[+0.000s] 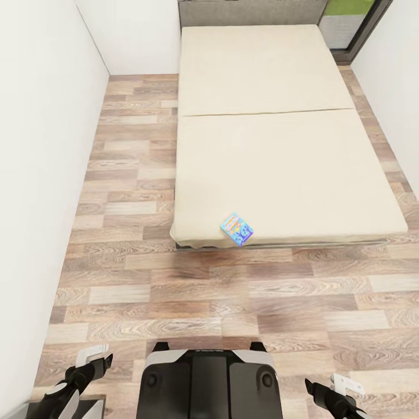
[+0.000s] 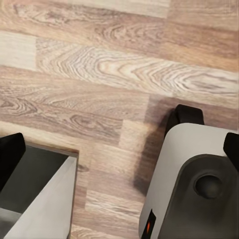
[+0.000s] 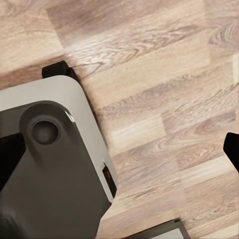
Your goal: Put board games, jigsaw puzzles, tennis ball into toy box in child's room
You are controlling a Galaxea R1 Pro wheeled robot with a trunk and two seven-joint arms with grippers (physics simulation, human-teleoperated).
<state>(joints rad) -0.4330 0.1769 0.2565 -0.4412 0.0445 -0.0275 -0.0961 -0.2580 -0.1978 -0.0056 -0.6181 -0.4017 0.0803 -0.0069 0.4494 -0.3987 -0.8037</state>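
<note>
A small blue square board game [image 1: 237, 229] lies flat on the beige bed [image 1: 279, 157], close to its foot edge and left of centre. My left gripper [image 1: 96, 358] hangs low at the near left, open and empty, well short of the bed. My right gripper [image 1: 331, 387] hangs at the near right, also open and empty. In the left wrist view one black fingertip [image 2: 10, 154] sits far from the other, with bare floor between them. In the right wrist view a fingertip [image 3: 233, 149] sits over the planks. The table, toy box, jigsaw puzzles and tennis ball are out of view.
Wood-plank floor [image 1: 244, 302] separates my base [image 1: 209, 384] from the bed's foot. A white wall [image 1: 41, 145] runs along the left, leaving a narrow strip of floor beside the bed. A dark-framed window [image 1: 355, 23] is at the far right, by the headboard [image 1: 250, 11].
</note>
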